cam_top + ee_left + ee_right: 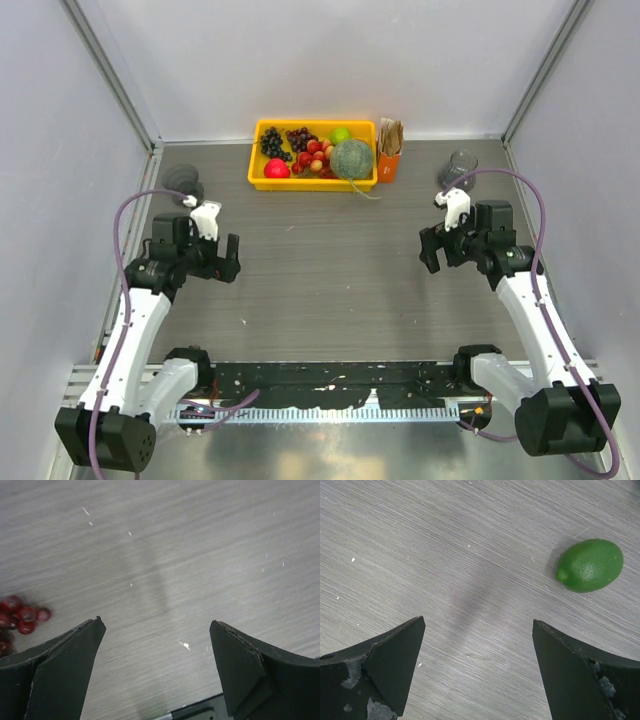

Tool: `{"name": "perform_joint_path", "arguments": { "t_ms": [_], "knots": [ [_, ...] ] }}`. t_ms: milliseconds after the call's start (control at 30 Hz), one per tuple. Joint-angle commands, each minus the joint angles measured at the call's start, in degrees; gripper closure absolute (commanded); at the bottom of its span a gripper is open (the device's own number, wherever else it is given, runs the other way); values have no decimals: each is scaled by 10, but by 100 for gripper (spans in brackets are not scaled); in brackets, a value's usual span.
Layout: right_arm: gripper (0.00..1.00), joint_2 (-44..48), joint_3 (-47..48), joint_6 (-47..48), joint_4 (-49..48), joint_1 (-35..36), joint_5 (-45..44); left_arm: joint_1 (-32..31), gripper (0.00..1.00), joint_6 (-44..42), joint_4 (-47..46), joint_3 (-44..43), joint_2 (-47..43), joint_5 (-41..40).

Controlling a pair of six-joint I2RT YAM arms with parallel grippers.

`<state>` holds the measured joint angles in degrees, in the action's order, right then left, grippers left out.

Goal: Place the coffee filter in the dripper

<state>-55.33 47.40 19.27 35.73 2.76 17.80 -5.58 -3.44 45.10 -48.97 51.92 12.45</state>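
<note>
No single loose coffee filter shows in any view. The dripper, a smoky-grey translucent cup, stands at the back left, just behind my left wrist. My left gripper is open and empty over bare table, right of the dripper. In the left wrist view the left gripper has its jaws wide apart with only table between them. My right gripper is open and empty at the right. In the right wrist view the right gripper also has only table between its jaws.
A yellow tray at the back centre holds a green melon, grapes and other fruit. An orange box with a bundle of brown papers stands right of it. A clear glass vessel stands behind my right wrist. Red berries and a lime show in the wrist views.
</note>
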Motion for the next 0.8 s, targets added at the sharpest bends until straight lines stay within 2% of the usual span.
{"name": "perform_joint_path", "arguments": {
  "t_ms": [0, 100, 300, 433, 767],
  "knots": [
    [5, -16, 75, 16, 10, -6, 5, 0, 0, 37, -85, -41, -38, -26],
    [5, -53, 133, 29, 27, -35, 10, 0, 1, 18, -112, -54, -52, -23],
    [5, -177, 273, 50, 47, -105, 42, 0, 1, -18, -54, -134, 1, 31],
    [5, -275, 372, 60, 46, -141, 58, 0, 1, -17, -64, -134, 14, 50],
    [2, -516, 544, 64, 43, -153, 15, -1, 1, -1, -93, -122, 34, 73]
  ]
}}
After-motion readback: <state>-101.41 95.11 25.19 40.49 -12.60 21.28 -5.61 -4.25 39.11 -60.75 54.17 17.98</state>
